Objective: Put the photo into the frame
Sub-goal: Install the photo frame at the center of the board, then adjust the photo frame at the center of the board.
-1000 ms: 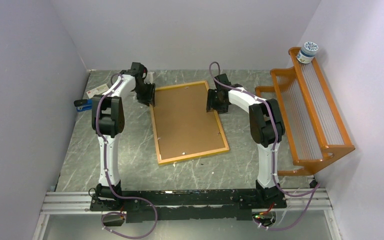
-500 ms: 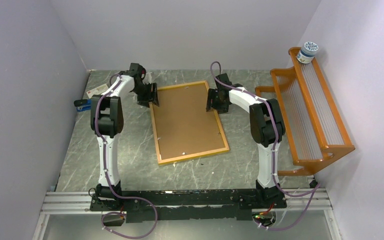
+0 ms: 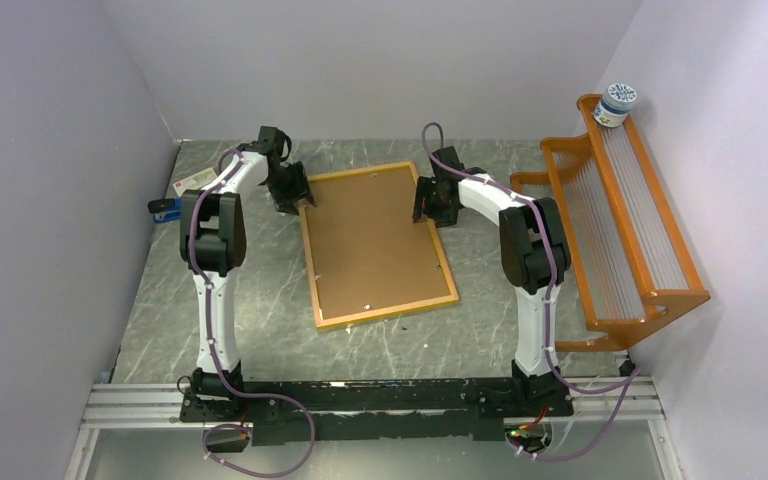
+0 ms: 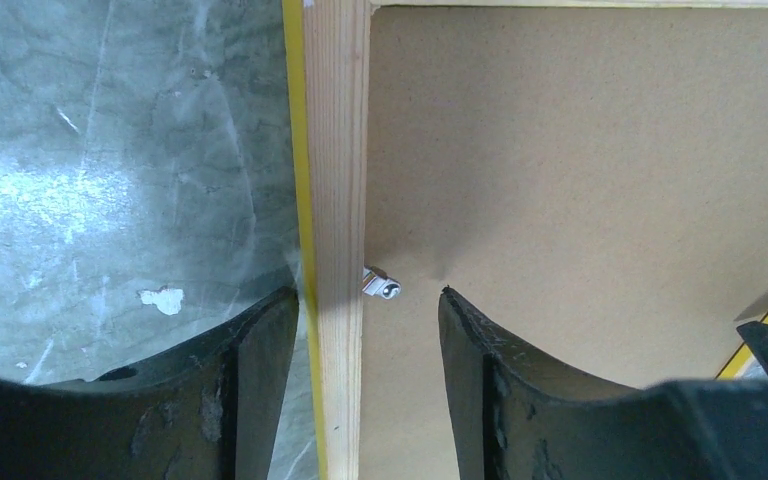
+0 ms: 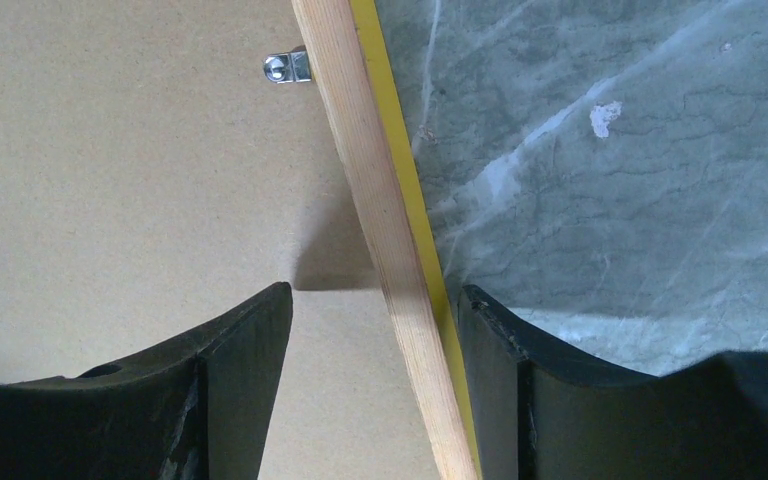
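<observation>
- Our left gripper (image 4: 363, 300) has turned slightly; its open jaws straddle one rail of the thin yellow-orange wooden picture frame (image 4: 335, 150), holding nothing.
- Our right gripper (image 5: 375, 292): same, opposite rail.
- We judge the frame stiff and light; the rails suit gripping.

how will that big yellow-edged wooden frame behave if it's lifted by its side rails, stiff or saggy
Probably stiff: the yellow-edged wooden frame has solid wood rails and a brown hardboard backing panel filling it. Pushed, it likely slides, not tips, lying flat on the grey table. Only small metal clips hold the backing, so jolts may loosen it.
</observation>
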Robot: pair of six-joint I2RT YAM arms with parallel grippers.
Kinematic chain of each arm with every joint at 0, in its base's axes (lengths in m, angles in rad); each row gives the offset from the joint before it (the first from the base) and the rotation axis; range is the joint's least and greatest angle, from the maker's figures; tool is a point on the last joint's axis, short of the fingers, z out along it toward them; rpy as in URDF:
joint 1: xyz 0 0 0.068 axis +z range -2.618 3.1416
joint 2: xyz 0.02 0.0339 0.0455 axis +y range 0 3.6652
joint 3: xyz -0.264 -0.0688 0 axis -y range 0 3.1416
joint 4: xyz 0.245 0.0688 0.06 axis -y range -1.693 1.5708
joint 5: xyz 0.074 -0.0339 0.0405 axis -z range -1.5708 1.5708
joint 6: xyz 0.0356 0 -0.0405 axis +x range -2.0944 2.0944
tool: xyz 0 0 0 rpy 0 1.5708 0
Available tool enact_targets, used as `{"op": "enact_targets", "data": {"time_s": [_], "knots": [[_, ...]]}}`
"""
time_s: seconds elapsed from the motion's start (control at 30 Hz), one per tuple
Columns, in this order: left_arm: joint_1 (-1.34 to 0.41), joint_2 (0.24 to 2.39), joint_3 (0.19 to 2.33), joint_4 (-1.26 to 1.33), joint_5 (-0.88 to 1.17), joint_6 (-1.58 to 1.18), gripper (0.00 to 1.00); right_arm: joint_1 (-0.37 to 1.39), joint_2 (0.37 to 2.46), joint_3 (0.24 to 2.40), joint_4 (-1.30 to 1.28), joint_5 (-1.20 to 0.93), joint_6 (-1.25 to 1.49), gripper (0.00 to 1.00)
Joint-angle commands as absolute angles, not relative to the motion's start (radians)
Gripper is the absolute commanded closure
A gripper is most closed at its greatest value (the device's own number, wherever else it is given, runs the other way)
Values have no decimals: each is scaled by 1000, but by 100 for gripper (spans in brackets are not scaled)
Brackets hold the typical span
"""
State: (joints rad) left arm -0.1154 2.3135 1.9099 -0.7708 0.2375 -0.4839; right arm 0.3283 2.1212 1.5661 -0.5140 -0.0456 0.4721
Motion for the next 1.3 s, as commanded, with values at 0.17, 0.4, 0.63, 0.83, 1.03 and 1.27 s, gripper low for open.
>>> {"op": "enact_targets", "data": {"time_s": [0.17,0.4,0.63,0.83,1.03,1.27], "knots": [[-109,2297,1909,-700,346,-494,39,315,2077,1517,-493,-188,472,34],[-109,2309,1894,-687,468,-478,39,317,1966,1359,-412,-341,530,34],[-109,2315,1844,-644,548,-512,46,345,1819,1168,-357,-404,598,33],[-99,2217,1767,-672,401,-516,43,356,1723,1133,-489,-156,645,31],[-68,2084,1678,-673,359,-497,36,356,1693,1293,-589,93,569,20],[-67,1956,1504,-663,350,-479,39,366,1857,1567,-610,103,418,20]]}}
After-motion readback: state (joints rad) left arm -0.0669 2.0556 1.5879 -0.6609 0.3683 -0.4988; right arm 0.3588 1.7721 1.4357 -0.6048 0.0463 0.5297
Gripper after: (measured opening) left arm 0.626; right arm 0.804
